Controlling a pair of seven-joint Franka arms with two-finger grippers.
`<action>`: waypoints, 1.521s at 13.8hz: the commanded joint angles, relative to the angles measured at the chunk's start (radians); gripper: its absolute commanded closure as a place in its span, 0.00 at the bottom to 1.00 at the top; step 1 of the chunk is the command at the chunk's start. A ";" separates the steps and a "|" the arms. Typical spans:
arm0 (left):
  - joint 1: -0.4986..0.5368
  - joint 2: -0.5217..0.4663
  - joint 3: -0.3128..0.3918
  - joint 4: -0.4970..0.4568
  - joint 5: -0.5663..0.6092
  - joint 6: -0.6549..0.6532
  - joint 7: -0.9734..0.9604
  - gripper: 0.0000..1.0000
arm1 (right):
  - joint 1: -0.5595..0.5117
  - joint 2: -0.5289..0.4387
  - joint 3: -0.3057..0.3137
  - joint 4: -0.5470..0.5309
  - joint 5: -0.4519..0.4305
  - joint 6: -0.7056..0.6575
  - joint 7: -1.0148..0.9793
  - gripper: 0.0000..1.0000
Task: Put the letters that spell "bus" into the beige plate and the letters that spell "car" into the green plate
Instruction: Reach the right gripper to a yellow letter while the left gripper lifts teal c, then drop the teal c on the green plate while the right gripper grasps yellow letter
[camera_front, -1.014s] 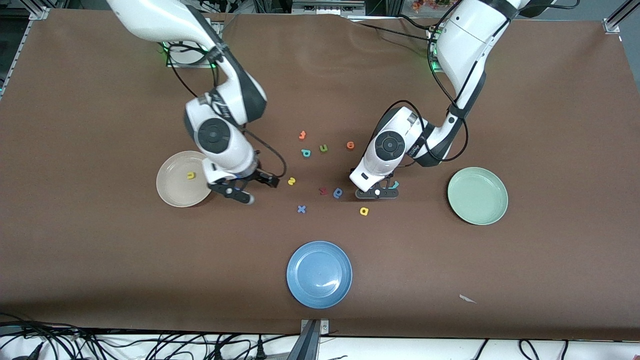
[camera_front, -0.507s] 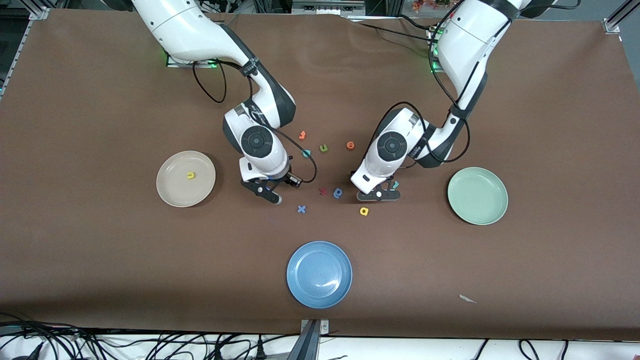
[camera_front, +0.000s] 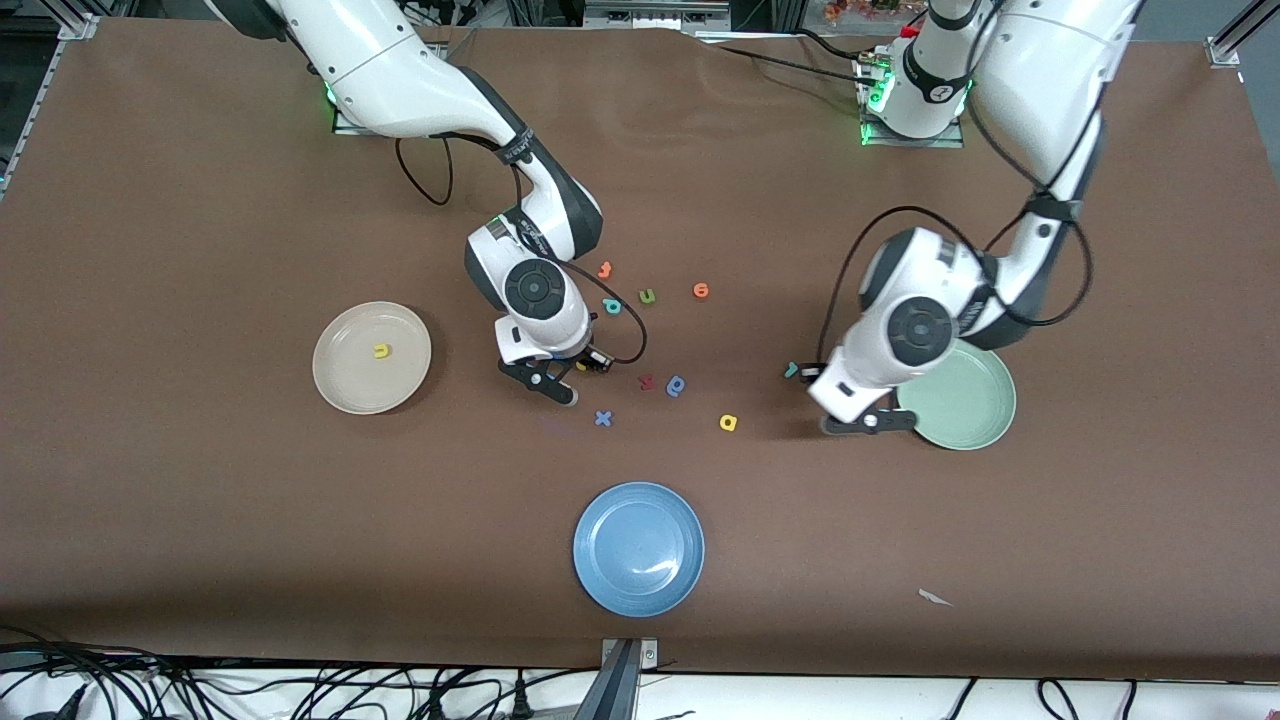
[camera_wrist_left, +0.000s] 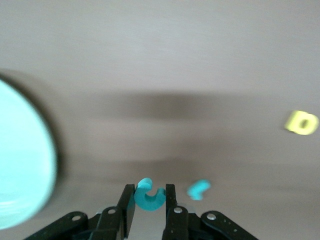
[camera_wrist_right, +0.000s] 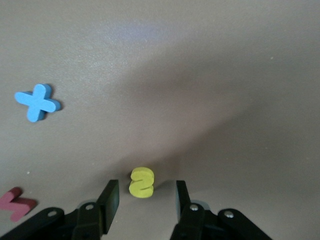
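My left gripper (camera_front: 868, 423) (camera_wrist_left: 150, 193) is shut on the teal c (camera_wrist_left: 150, 198), over the table at the rim of the green plate (camera_front: 975, 400) (camera_wrist_left: 20, 170). The teal r (camera_front: 792, 370) (camera_wrist_left: 199, 189) and the yellow a (camera_front: 728, 423) (camera_wrist_left: 302, 122) lie on the table nearby. My right gripper (camera_front: 555, 385) (camera_wrist_right: 147, 186) is open, low over the yellow s (camera_wrist_right: 141, 182), which sits between its fingers with a gap on each side. The beige plate (camera_front: 350, 380) holds the yellow u (camera_front: 381, 351). The teal b (camera_front: 612, 306) lies farther from the front camera than the s.
An olive u (camera_front: 647, 296) and two orange letters (camera_front: 604, 269) (camera_front: 701, 290) lie near the teal b. A dark red letter (camera_front: 647, 381) (camera_wrist_right: 15, 204), a dark blue looped letter (camera_front: 676, 385) and a blue x (camera_front: 603, 418) (camera_wrist_right: 37, 102) lie mid-table. A blue plate (camera_front: 638, 548) sits nearest the front camera.
My left gripper carried the teal c from beside the r to the green plate's rim. My right gripper moved from the beige plate to the yellow s and its fingers narrowed.
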 joint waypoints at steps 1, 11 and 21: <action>0.108 -0.089 -0.016 -0.134 0.098 0.050 0.056 0.87 | 0.009 0.017 -0.007 0.029 -0.021 0.002 0.018 0.64; 0.309 -0.135 -0.018 -0.283 0.166 0.203 0.232 0.00 | -0.001 -0.074 -0.055 0.032 -0.072 -0.103 -0.063 0.96; 0.113 -0.051 -0.107 -0.197 -0.042 0.264 -0.059 0.01 | -0.099 -0.264 -0.253 -0.221 -0.013 -0.240 -0.626 0.95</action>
